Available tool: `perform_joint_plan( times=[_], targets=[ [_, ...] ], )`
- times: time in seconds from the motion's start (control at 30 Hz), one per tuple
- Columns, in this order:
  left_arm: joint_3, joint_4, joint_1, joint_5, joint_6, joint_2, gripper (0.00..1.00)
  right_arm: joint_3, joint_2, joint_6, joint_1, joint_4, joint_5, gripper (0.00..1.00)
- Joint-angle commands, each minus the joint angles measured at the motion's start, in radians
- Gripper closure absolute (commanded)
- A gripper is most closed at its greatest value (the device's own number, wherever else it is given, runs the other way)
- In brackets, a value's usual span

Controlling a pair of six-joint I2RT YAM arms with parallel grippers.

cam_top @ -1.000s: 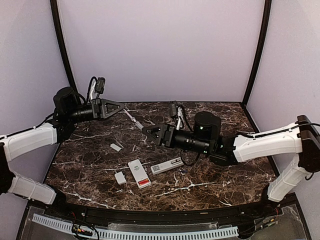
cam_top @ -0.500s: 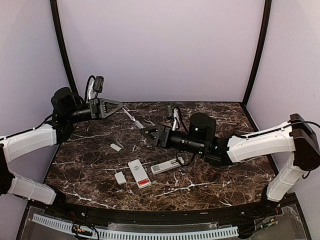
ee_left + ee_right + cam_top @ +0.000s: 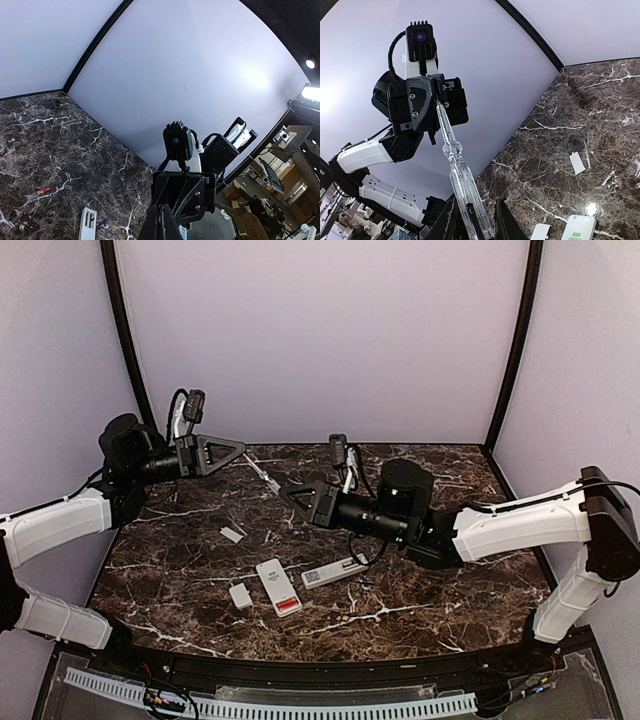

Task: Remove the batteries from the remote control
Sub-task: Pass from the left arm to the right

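Note:
A screwdriver (image 3: 462, 182) with a clear handle hangs in the air between both arms. My left gripper (image 3: 236, 453) is shut on its thin metal shaft (image 3: 441, 120). My right gripper (image 3: 476, 222) has its fingers on either side of the handle, with a narrow gap still showing on one side. On the table lie a white remote control (image 3: 278, 586) with a red end and a second one (image 3: 333, 571) with its slot bared. A red battery (image 3: 43, 191) and a small blue one (image 3: 103, 222) lie loose near the open remote (image 3: 88, 223).
Two small flat white covers (image 3: 240, 595) (image 3: 232, 534) lie on the dark marble table (image 3: 450, 470). Purple walls stand close behind and at both sides. Both arms reach across above the table's back middle.
My right gripper has moved left and up along the screwdriver's handle, and its jaws have drawn much closer together. The left gripper keeps its hold and has barely shifted.

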Motion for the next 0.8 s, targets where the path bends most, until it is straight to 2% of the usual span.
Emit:
perform_joint_plan(
  times=[0.0,0.3,0.77],
  targets=[
    [-0.018,0.025,0.000,0.016,0.013,-0.027,1.00,0.032,0.017,-0.007,0.006,0.052,-0.019,0.75],
    [-0.022,0.066,0.000,0.036,-0.012,-0.030,1.00,0.048,0.047,0.005,0.006,0.079,-0.041,0.65],
    [-0.049,0.163,0.000,0.039,-0.071,-0.034,1.00,0.072,0.060,-0.013,0.006,0.101,-0.048,0.66]
  ],
)
